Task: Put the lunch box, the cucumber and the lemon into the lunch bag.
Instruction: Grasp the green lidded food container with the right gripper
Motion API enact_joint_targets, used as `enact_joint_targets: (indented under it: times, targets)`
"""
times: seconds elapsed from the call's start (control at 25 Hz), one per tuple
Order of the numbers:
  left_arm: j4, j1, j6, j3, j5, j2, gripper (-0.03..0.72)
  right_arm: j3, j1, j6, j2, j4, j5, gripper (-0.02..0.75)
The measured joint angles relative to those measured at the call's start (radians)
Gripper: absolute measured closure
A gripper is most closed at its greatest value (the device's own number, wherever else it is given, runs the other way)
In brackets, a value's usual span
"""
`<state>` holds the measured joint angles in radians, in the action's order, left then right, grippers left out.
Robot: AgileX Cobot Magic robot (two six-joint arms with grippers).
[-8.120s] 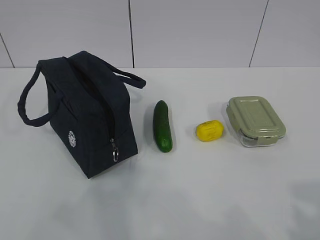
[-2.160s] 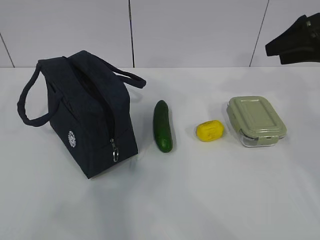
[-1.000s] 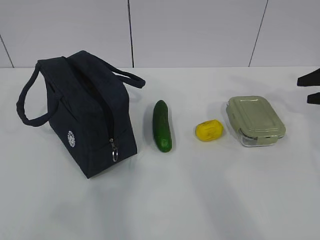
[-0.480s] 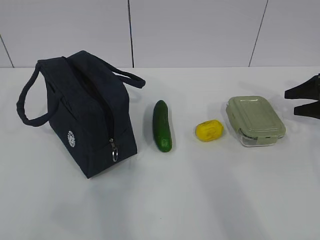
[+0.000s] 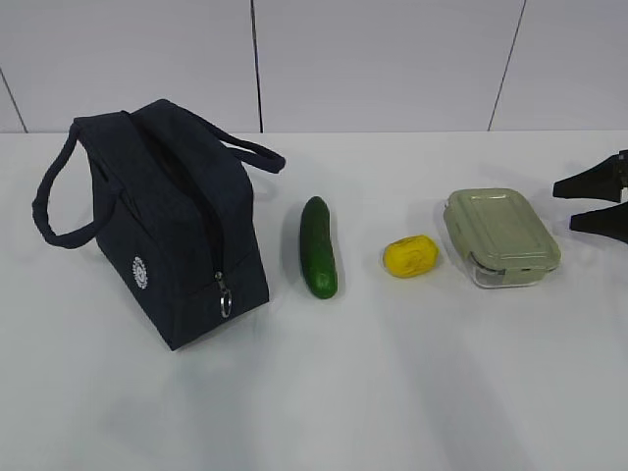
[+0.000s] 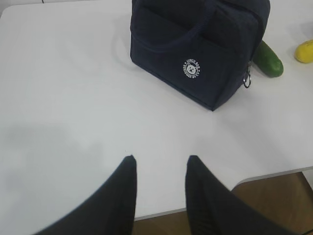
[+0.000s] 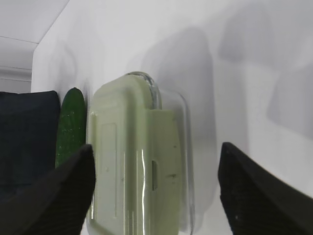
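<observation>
The lunch bag [image 5: 167,221], dark navy with loop handles and its zipper open, stands at the left; it also shows in the left wrist view [image 6: 200,49]. The cucumber [image 5: 319,246] lies to its right, then the lemon [image 5: 411,256], then the lunch box [image 5: 501,236] with its sage-green lid. My right gripper [image 5: 564,202] is open at the right edge, just right of the lunch box and apart from it; in the right wrist view the lunch box [image 7: 139,161] lies between its spread fingers. My left gripper [image 6: 159,164] is open and empty over the table's near edge.
The white table [image 5: 392,392] carries all the things. A pale panelled wall [image 5: 392,59] stands behind it. In the left wrist view the table's front edge [image 6: 274,172] and brown floor show beyond it. The cucumber [image 7: 69,125] and the bag show past the box in the right wrist view.
My right gripper came in from the upper right, dropped to table height and has moved slightly left towards the lunch box. The bag, cucumber, lemon and box have not moved.
</observation>
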<state>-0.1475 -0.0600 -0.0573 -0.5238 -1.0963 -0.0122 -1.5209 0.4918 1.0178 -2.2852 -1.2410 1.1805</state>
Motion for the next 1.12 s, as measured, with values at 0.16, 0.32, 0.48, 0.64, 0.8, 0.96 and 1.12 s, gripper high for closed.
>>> enact_joint_targets:
  times: [0.16, 0.32, 0.48, 0.64, 0.8, 0.96, 1.12]
  targets:
    - [0.000, 0.000, 0.000, 0.000, 0.000, 0.000, 0.447, 0.000, 0.000, 0.000, 0.000, -0.001, 0.000, 0.157]
    - [0.000, 0.000, 0.000, 0.000, 0.000, 0.000, 0.447, 0.000, -0.004, -0.010, 0.000, -0.001, 0.000, 0.157]
    - [0.000, 0.000, 0.000, 0.000, 0.000, 0.000, 0.447, 0.000, -0.031, -0.013, -0.006, 0.003, 0.000, 0.158]
    - [0.000, 0.000, 0.000, 0.000, 0.000, 0.000, 0.447, 0.000, -0.067, -0.016, -0.016, 0.009, -0.001, 0.158]
    - [0.000, 0.000, 0.000, 0.000, 0.000, 0.000, 0.447, 0.000, -0.071, -0.016, -0.016, 0.009, -0.001, 0.158]
    - [0.000, 0.000, 0.000, 0.000, 0.000, 0.000, 0.447, 0.000, -0.071, -0.016, -0.016, 0.009, -0.001, 0.158]
    - [0.000, 0.000, 0.000, 0.000, 0.000, 0.000, 0.447, 0.000, -0.071, -0.023, -0.020, -0.006, -0.001, 0.158]
